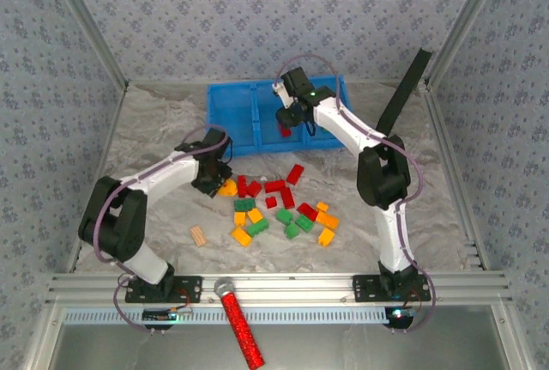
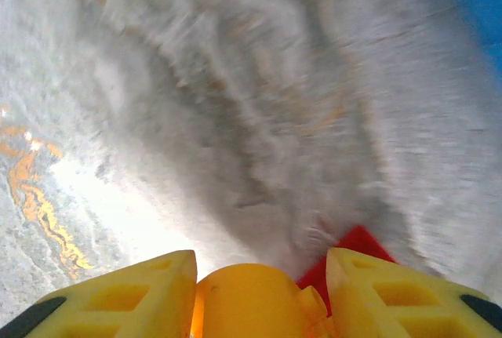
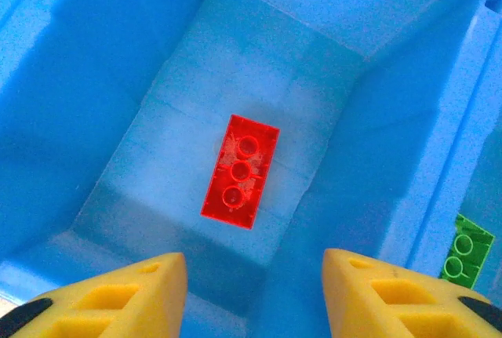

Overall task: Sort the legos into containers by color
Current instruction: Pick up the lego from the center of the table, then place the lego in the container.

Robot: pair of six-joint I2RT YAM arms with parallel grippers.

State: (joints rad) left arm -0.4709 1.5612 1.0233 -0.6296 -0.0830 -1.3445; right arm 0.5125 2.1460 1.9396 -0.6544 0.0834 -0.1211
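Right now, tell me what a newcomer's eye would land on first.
The bright blue tray at the far side of the table, with one red brick lying flat in the compartment under the right arm's open jaws. Next, the scatter of red, green and yellow-orange bricks mid-table, where a round yellow piece sits between the left arm's jaws.

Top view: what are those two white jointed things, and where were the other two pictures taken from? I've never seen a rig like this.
They are two robot arms bolted to a table, filmed from above. The other pictures come from a camera on each wrist; the yellow prongs are its fingers. On the table lie red, green and orange bricks, a tan block, a glittery red stick at the front and a blue tray. The left gripper grips a round yellow piece. The right gripper hangs open over a red brick lying in the tray.
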